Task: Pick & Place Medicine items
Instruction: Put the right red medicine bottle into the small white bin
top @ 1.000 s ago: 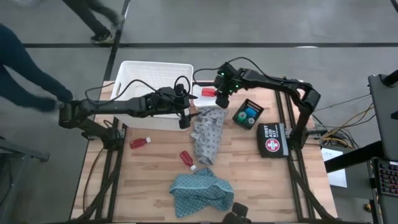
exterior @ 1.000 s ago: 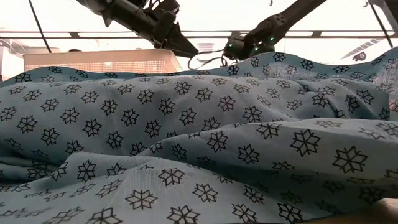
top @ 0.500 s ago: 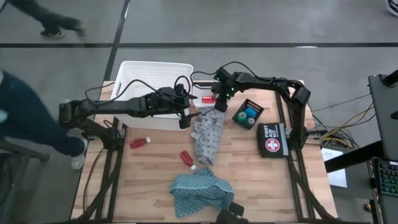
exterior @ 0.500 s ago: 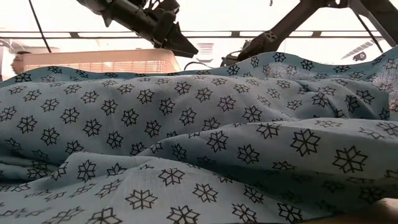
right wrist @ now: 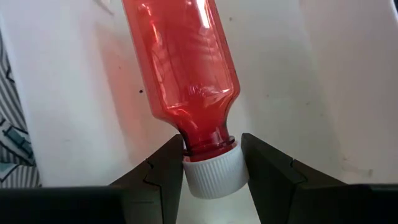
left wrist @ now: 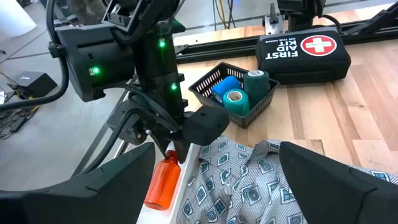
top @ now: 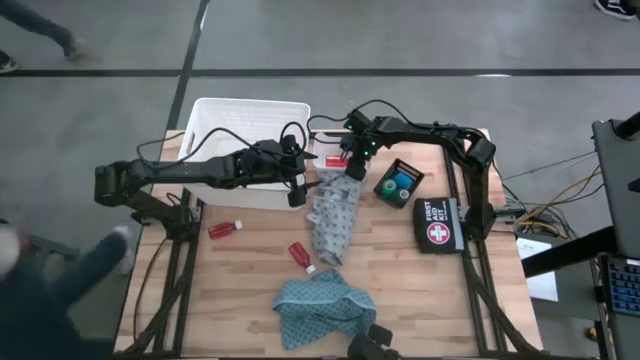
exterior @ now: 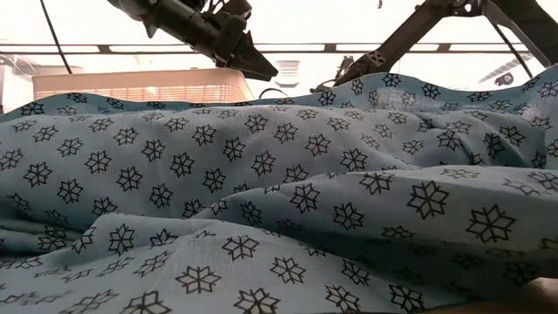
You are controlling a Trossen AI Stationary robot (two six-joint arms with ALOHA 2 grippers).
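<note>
My right gripper (top: 346, 161) is shut on a red bottle (right wrist: 180, 68) with a white cap, held over a white surface (right wrist: 292, 74) beside the white basket (top: 250, 112). My left gripper (top: 298, 192) hangs open with nothing in it above the grey patterned cloth (top: 335, 215), close to the bottle (left wrist: 163, 185). Two more red bottles (top: 225, 229) (top: 301, 256) lie on their sides on the wooden table. The blue and green containers (top: 400, 182) stand in a small black basket (left wrist: 205, 84). My right gripper pinches the bottle at its neck and white cap (right wrist: 212, 163) between the two fingers (right wrist: 163, 169). The fingers come steeply from above, slanting down. The bottle hangs cap-up and tilted below them, its base (left wrist: 155, 200) toward the white surface; whether it touches there I cannot tell.
A black first-aid pouch (top: 438, 224) lies at the table's right. A teal patterned cloth (top: 325, 308) is heaped near the front edge and fills the low view (exterior: 279, 201). A person's leg (top: 60, 275) shows beside the table at the left.
My right gripper has sunk with the red bottle, shifting a little toward the table's near edge and tipping steeper, mostly in the first half second. The bottle stays in its fingers. People have walked past beside the table.
</note>
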